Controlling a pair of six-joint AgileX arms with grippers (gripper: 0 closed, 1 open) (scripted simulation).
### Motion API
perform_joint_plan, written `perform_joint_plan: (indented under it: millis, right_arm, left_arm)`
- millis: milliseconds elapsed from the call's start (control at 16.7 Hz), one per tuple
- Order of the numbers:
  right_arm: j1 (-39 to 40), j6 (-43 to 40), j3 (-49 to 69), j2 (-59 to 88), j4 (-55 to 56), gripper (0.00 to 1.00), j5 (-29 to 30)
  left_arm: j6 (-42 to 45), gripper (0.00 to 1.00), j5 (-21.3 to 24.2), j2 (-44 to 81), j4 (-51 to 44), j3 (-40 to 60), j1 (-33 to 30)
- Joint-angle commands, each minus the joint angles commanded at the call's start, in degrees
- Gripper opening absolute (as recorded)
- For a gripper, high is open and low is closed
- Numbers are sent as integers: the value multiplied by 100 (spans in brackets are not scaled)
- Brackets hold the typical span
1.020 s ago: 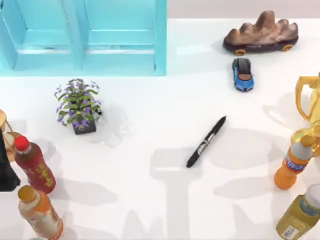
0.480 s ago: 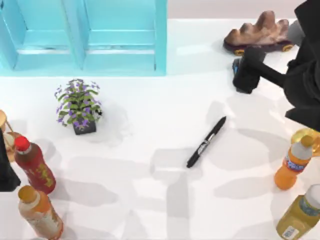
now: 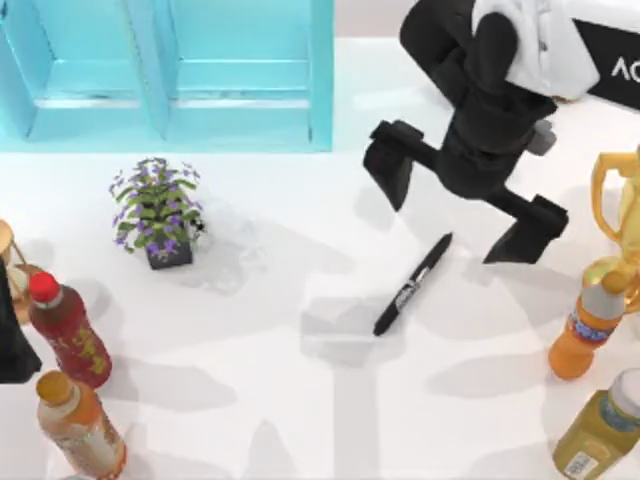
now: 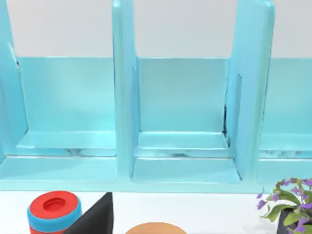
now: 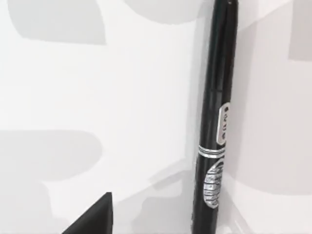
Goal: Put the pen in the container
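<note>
The pen is slim and black and lies flat and slanted on the white table, right of centre. It fills the right wrist view as a long barrel with white-grey print. My right gripper hovers just above and behind it, open wide, one finger to the pen's left and the other to its right. The container is a light blue open box with dividers at the back left; its compartments face the left wrist camera. My left gripper is parked at the table's left edge.
A potted purple plant stands left of centre. Two bottles stand at the front left, two more at the front right. A yellow trophy is at the right edge.
My right arm has swung in from the right edge to above the pen, covering the blue toy car and the rock ornament. The pen has not moved.
</note>
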Motion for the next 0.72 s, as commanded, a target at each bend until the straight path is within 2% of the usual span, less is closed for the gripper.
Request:
perform_joint_plan:
  millis: [180, 480, 720]
  right_arm:
    - [-13, 170, 416, 432, -247, 100, -51]
    - [-28, 173, 438, 453, -257, 100, -52]
    - [-5, 188, 203, 684, 174, 100, -55]
  left_arm:
    - [0, 100, 0, 0, 0, 0, 0]
    - [0, 100, 0, 0, 0, 0, 0]
    - [0, 100, 0, 0, 0, 0, 0]
